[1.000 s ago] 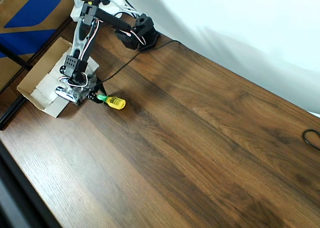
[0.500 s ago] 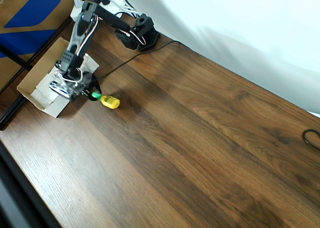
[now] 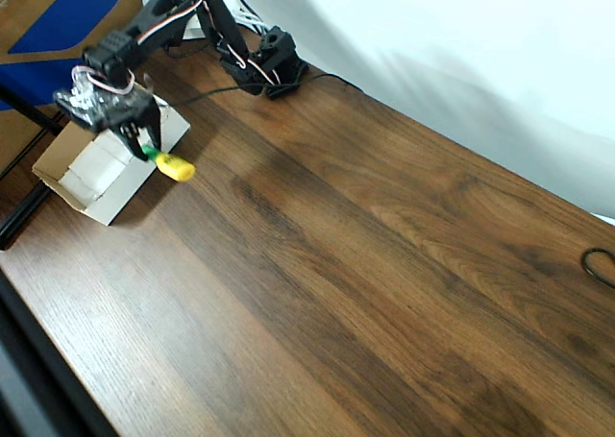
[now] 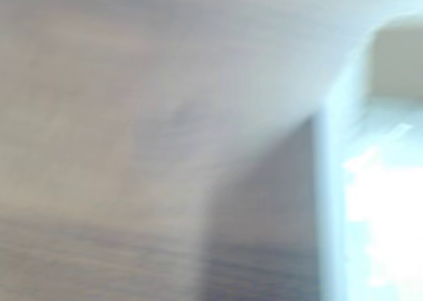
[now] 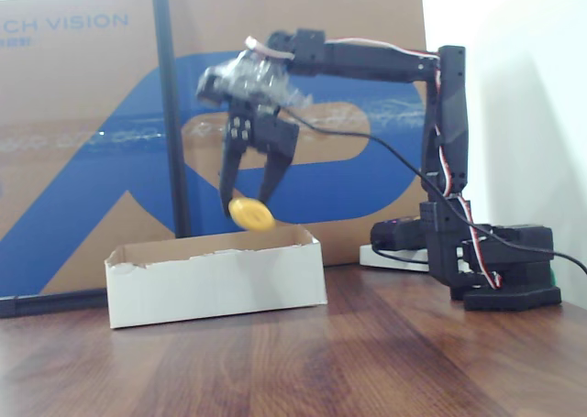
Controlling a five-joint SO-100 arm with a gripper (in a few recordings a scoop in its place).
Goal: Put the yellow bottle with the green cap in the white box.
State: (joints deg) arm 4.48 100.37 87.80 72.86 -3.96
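The gripper [image 5: 249, 200] hangs in mid-air above the box [image 5: 216, 280], its two black fingers [image 5: 229, 174] pointing down and clamped on the bottle [image 5: 250, 213] — the yellow body shows between the tips in the fixed view. From overhead, the gripper [image 3: 147, 147] holds the bottle [image 3: 175, 166] by its green cap [image 3: 151, 152], and the yellow body sticks out from the fingers toward lower right in that view, long axis roughly level and slanting away from the box [image 3: 79, 189].

That slant is the point on which the coming move appears to turn: seen from overhead, the cap end sits over the box's right-hand wall while the body reaches out over the wooden table [image 3: 384, 293] — not yet over the white floor. The box's open interior lies to the left of the bottle in that view, so the load would likely need to travel that way before release. The wrist view is too blurred to add detail.
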